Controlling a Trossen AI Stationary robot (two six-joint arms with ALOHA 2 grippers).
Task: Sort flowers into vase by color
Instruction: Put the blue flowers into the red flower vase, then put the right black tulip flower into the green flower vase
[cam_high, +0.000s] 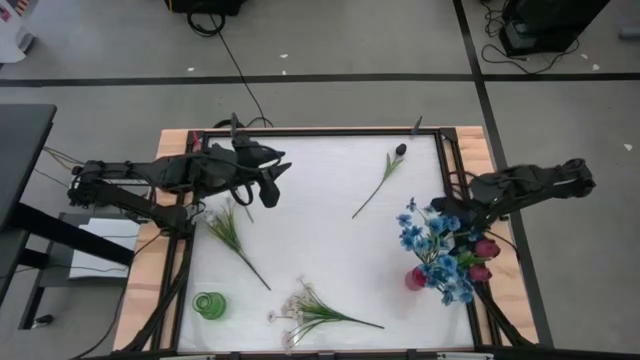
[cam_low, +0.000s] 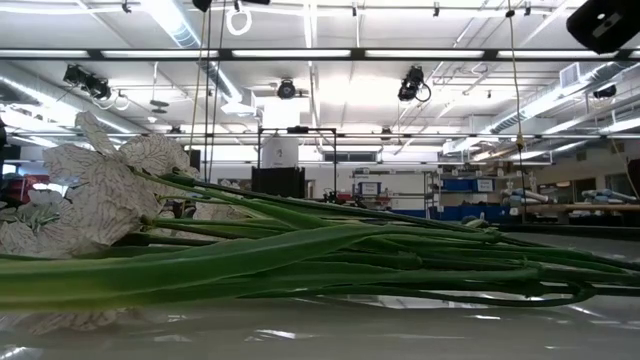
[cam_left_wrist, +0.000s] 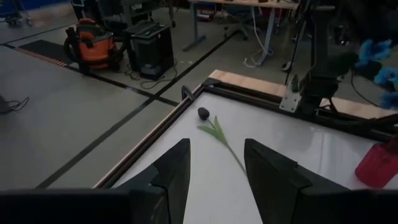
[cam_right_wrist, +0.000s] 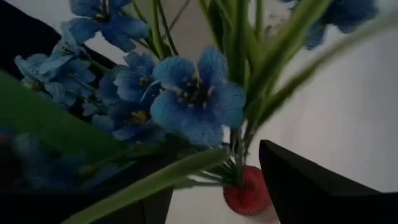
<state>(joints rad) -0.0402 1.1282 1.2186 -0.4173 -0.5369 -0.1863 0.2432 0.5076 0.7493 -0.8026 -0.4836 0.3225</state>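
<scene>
This is a large robotics lab or workshop hall. The low view looks across to an open ceiling with exposed ducts (cam_low: 60, 95), long strip lights (cam_low: 330, 54) and hanging spot lamps (cam_low: 412, 82), with shelving and blue bins (cam_low: 462, 186) along the far wall and workbenches (cam_low: 590, 210) to one side. The high view shows a grey concrete floor marked with black tape lines (cam_high: 300, 78) and trailing cables (cam_high: 240, 70), and the left wrist view catches an orange shop vacuum (cam_left_wrist: 94, 41) beside a black equipment case (cam_left_wrist: 149, 50).
</scene>
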